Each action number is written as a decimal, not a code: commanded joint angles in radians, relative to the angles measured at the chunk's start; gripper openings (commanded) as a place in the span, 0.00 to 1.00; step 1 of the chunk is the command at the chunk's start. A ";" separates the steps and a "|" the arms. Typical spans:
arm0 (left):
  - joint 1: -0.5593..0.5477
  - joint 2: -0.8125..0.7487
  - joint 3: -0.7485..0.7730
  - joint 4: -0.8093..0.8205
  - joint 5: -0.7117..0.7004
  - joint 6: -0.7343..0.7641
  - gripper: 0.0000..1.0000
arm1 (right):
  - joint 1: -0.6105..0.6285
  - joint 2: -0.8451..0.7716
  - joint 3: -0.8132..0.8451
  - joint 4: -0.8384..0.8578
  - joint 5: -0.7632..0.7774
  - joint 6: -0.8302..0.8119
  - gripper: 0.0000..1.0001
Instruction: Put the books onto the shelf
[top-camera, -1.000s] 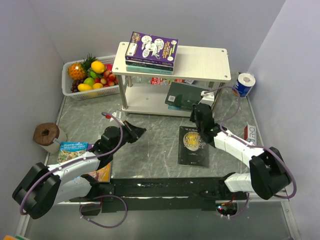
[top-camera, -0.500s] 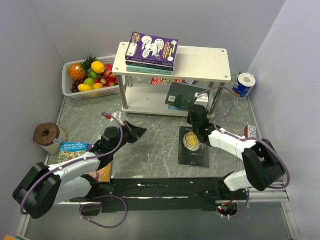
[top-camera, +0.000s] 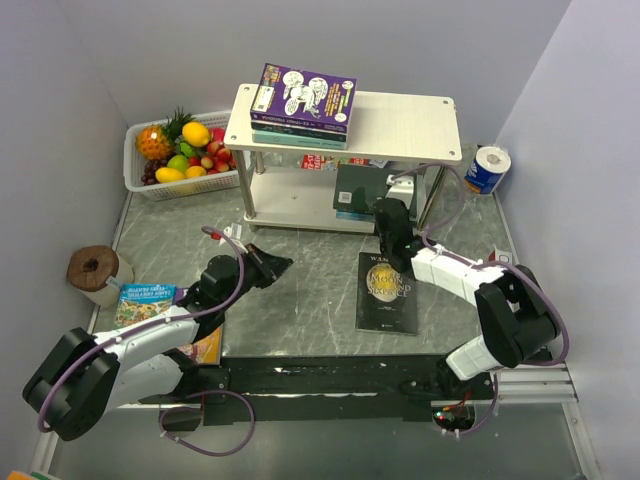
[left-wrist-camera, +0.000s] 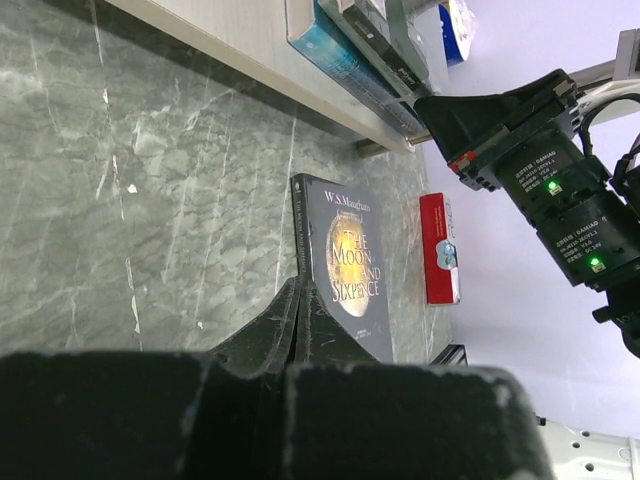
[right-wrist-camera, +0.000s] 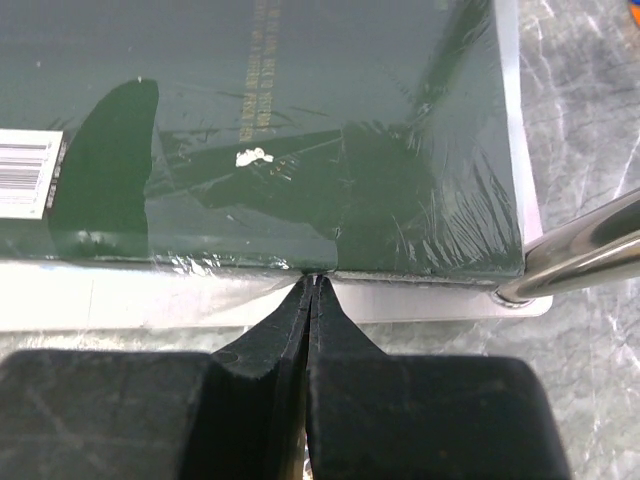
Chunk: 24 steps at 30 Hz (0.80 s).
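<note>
Two-tier shelf (top-camera: 420, 125) at far centre of bench (top-camera: 310, 300). Purple book (top-camera: 305, 95) tops stack on upper tier, left end. R jaws pressed shut, empty, tips at near edge of dark green book (right-wrist-camera: 280, 130) on lower tier. L jaws shut, empty, left of black book (top-camera: 388, 292) lying flat on bench.

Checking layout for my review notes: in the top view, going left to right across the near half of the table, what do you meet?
Brown roll → blue children's book → left claw → black book with gold circle.
</note>
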 joint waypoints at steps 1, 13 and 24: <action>-0.004 -0.019 -0.008 0.033 -0.007 -0.009 0.01 | -0.012 0.004 0.048 0.028 0.044 -0.016 0.00; -0.004 0.142 0.240 -0.062 -0.082 0.054 0.01 | 0.082 -0.344 -0.062 -0.134 0.015 0.090 0.00; 0.012 0.420 0.553 -0.064 -0.105 0.098 0.01 | -0.009 -0.487 0.024 -0.531 0.164 0.294 0.20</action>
